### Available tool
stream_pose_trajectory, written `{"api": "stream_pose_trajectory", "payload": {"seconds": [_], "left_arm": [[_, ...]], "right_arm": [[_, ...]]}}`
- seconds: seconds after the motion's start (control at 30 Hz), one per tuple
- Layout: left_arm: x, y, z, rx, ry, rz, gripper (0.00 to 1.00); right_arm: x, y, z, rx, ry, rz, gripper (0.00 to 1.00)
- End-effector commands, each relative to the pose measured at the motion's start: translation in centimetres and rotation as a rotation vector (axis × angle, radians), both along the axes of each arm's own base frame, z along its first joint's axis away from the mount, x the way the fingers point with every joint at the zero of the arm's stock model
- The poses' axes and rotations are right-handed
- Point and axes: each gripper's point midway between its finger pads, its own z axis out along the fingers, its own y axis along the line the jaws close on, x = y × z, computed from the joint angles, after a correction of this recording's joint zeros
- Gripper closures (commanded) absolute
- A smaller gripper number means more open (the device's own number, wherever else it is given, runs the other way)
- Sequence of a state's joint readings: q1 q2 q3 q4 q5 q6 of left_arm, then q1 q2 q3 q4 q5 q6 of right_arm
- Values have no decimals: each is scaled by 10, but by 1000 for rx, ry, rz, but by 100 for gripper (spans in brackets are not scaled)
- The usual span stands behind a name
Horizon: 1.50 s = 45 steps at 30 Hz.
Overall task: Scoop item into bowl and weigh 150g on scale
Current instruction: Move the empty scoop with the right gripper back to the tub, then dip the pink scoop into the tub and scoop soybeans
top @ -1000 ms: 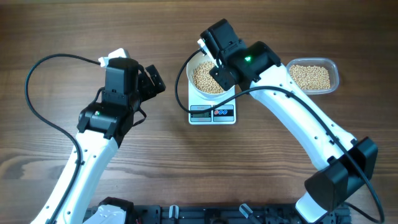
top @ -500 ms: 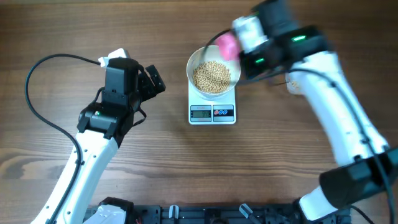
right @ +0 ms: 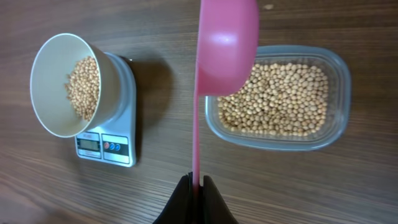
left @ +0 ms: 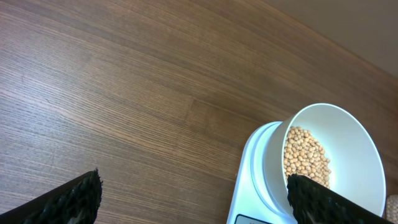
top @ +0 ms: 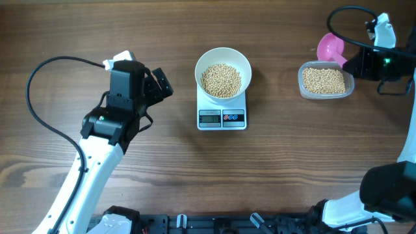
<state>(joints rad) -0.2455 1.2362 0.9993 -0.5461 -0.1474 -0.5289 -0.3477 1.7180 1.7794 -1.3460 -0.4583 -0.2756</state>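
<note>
A white bowl (top: 199, 70) holding tan beans sits on the white digital scale (top: 222, 119) at mid table. The clear tub (top: 302, 83) of beans lies to its right. My right gripper (top: 353, 63) is shut on the thin handle of the pink scoop (top: 330, 47), which hangs just behind the tub's middle. In the right wrist view the scoop (right: 227, 43) shows its underside above the tub (right: 336, 102), handle pinched in the gripper (right: 196, 186). My left gripper (top: 162, 83) stands open left of the bowl, nothing between its fingers (left: 71, 200).
In the left wrist view the bowl (left: 351, 127) and scale (left: 249, 193) sit at lower right, on bare wood. A black cable (top: 39, 110) loops over the left side of the table. The right arm's base (top: 390, 188) rises at the right edge.
My right arm swung from above the bowl to the far right, carrying the pink scoop to the tub. The left arm stayed still.
</note>
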Motion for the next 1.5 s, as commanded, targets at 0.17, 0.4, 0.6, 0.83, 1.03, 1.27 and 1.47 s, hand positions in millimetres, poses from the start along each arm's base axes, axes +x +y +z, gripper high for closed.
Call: {"api": "stream_pose_trajectory", "payload": {"seconds": [0.17,0.4,0.6,0.83,1.03,1.27,1.47], "left_arm": [[1,2,0,0,1,6,0],[1,3,0,0,0,7,0],[1,2,0,0,0,6,0],[1,2,0,0,0,6,0],[1,2,0,0,0,6,0],[1,2,0,0,0,6,0],[1,2,0,0,0,7,0]], "right_arm": [[-5,-47,-16,-265,74,-76,96],[-15,-46,-57,-353,193,-95,96],[-17,-43,-92,-460,242,-127,96],[-22,-31,-111,-474,269,-94,96],[-17,-18,-112,-410,246,-85,96],[-23,-13,-122,-394,271,-72,96],[-23,-2,-130,-370,285,-42,96]]}}
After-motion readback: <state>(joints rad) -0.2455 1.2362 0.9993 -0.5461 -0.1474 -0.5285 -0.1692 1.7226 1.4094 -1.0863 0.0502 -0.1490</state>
